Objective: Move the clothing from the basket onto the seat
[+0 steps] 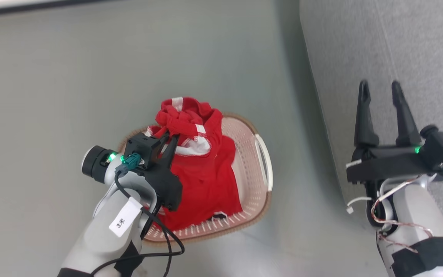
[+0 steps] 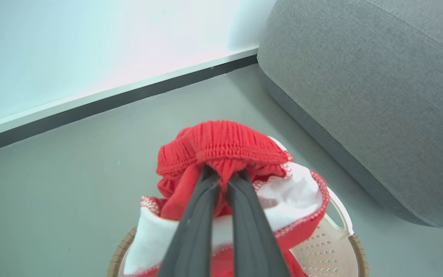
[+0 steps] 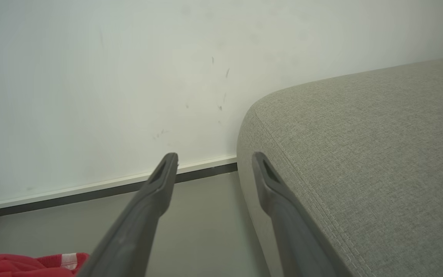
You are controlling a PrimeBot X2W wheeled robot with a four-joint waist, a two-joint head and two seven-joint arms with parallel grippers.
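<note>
My left hand (image 1: pixel 169 137) pinches the bunched red clothing (image 1: pixel 202 177) over the basket (image 1: pixel 263 165); at three o'clock my right hand (image 1: pixel 380 89) stands wide, empty, above the seat (image 1: pixel 398 42) edge.

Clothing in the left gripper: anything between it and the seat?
Nothing visible: floor alone lies between the basket and the seat. The open right gripper hangs at the seat's edge, possibly in the way.

Two red garments (image 1: pixel 202 173), one basket (image 1: pixel 249 169), one seat (image 1: pixel 398 46).
</note>
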